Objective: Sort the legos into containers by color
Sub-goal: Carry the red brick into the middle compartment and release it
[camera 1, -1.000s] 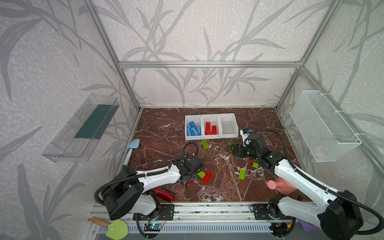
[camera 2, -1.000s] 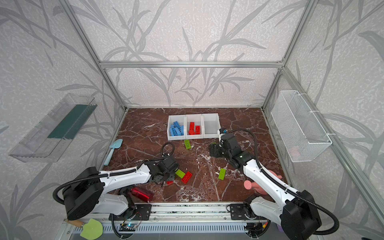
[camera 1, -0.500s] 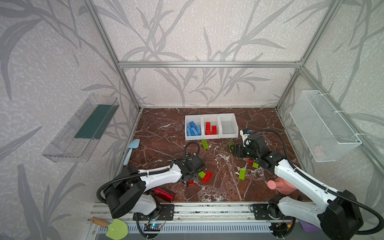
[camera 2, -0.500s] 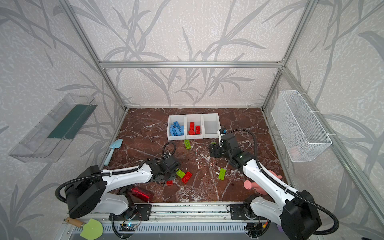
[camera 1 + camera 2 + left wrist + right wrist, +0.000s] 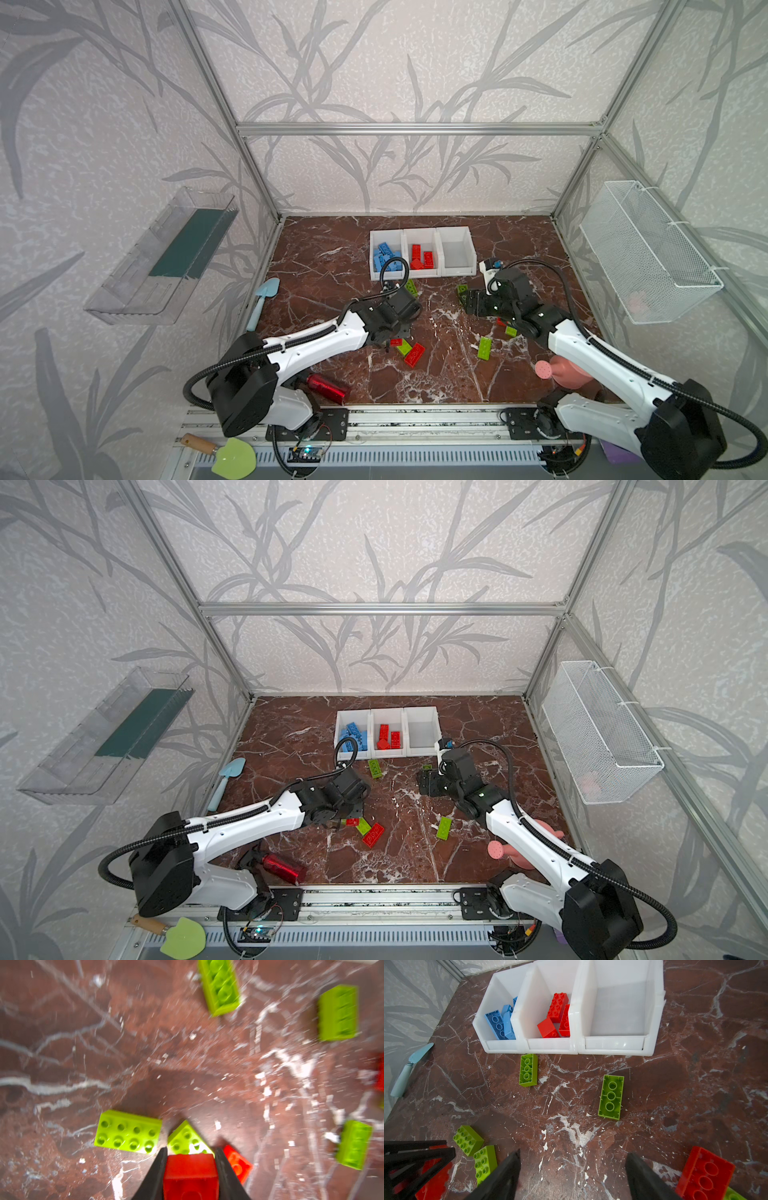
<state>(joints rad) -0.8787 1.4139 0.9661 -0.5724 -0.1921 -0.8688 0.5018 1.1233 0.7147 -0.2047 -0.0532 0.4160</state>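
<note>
Here, left jaws clamp a red lego (image 5: 190,1174), while right jaws gape empty.

Left end effector (image 5: 390,337) on small red lego (image 5: 396,341).

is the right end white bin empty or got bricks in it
Empty: the right-end bin shows only its bare white floor in the right wrist view and in both top views, no brick inside.

Bright, even light; left wrist view blurred, others sharp.
</note>
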